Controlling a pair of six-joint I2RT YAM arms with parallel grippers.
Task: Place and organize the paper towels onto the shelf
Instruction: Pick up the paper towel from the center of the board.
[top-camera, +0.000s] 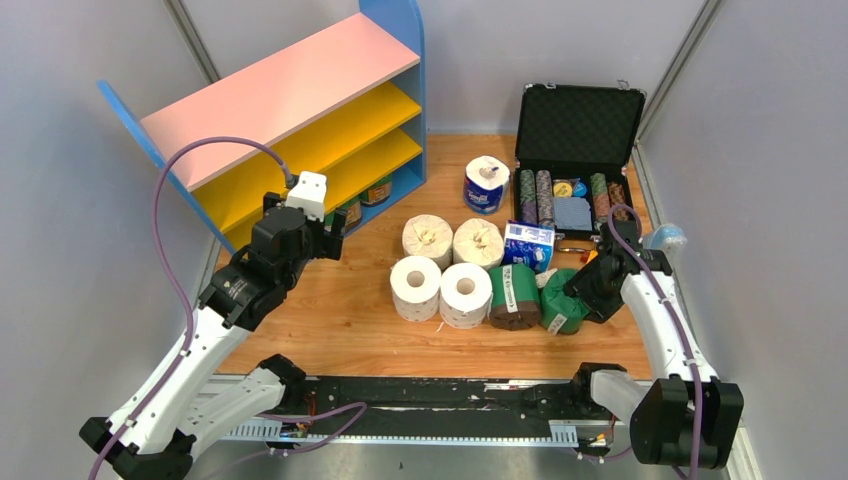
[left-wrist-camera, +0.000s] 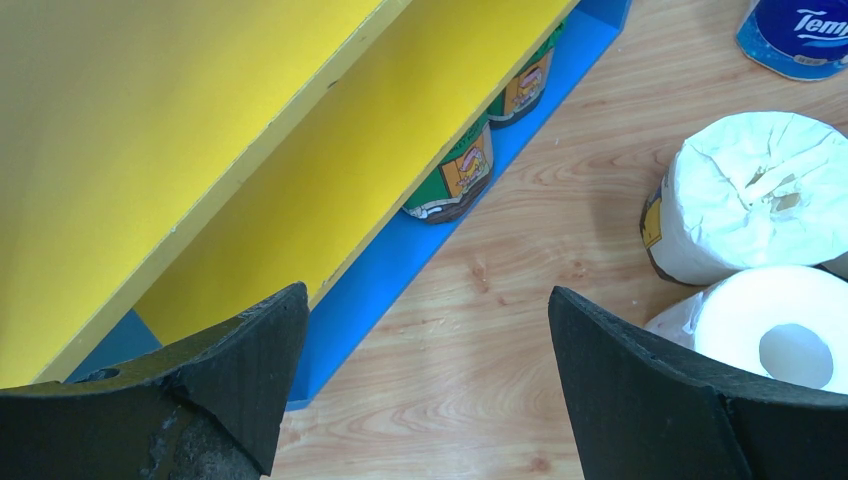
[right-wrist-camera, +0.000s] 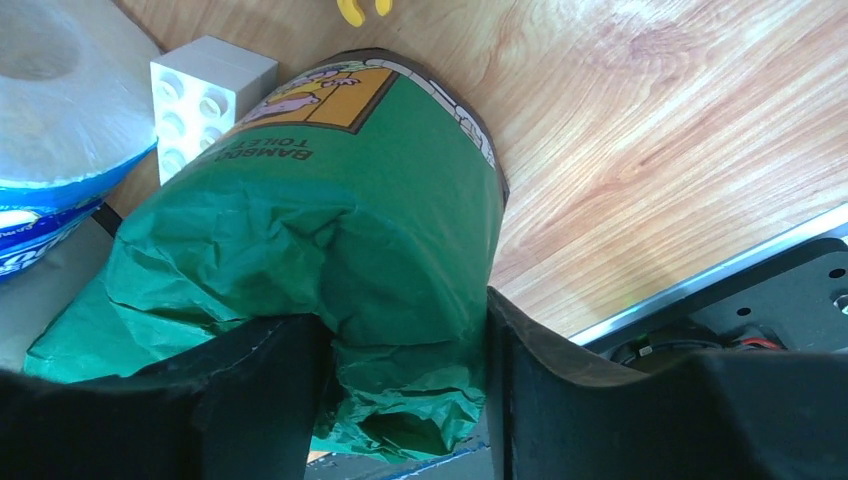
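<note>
At far left the shelf (top-camera: 290, 95) stands at an angle on the surface (top-camera: 340, 310), with two green rolls (left-wrist-camera: 452, 175) already on its bottom tier. Just in front of it hangs the left pincer (top-camera: 325, 235), its jaws wide apart and holding nothing; in the left wrist view they frame bare wood beside the shelf's blue base. Moving right, the loose rolls lie in a cluster mid-surface: two bare white ones (top-camera: 440, 290) in front, two cream-wrapped ones (top-camera: 452, 240) behind, a blue-printed one (top-camera: 487, 185) farther back, then a green roll (top-camera: 513, 297) lying on its side. At the right end, the right pincer (top-camera: 578, 300) has its jaws set on either side of another green roll (right-wrist-camera: 330, 250); the wrapper bulges between them, though whether they have fully clamped cannot be told. A white block (right-wrist-camera: 205, 95) and a blue packet (top-camera: 527, 245) sit just beside that roll, and the open black case (top-camera: 580, 135) stands behind. The main risk is the grip: the jaws appear to bite crumpled wrapper at the roll's end, so the roll may slip or swing when lifted. A lift could also nudge the neighbouring green roll or the block. A long carry across to the shelf gives a loose hold time to fail.
</note>
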